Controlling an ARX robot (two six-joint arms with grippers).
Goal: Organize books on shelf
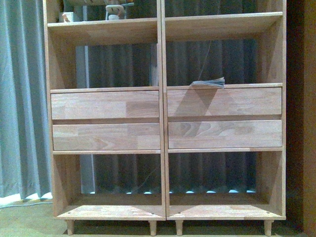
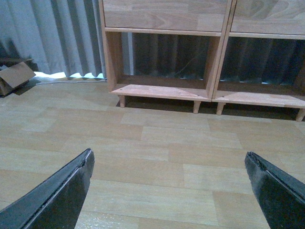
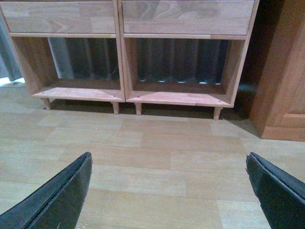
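Observation:
The shelf (image 1: 163, 118) is a tall light-wood bookcase in two columns with four drawer fronts and short round legs. One book (image 1: 208, 83) with greyish page edges lies flat in the right middle compartment, just above the upper right drawer. My left gripper (image 2: 169, 160) hangs open above bare wooden floor, facing the lower left compartment of the shelf (image 2: 164, 90). The right gripper (image 3: 169, 160) is likewise open over the floor, in front of the bottom compartments of the shelf (image 3: 128, 95). Neither holds anything, and neither arm shows in the front view.
Grey curtains (image 1: 22, 98) hang left of and behind the bookcase. A cardboard box (image 2: 14, 77) lies on the floor by the curtain. A dark wooden cabinet (image 3: 281, 81) stands right of the bookcase. Small objects (image 1: 116, 9) sit on the top left board.

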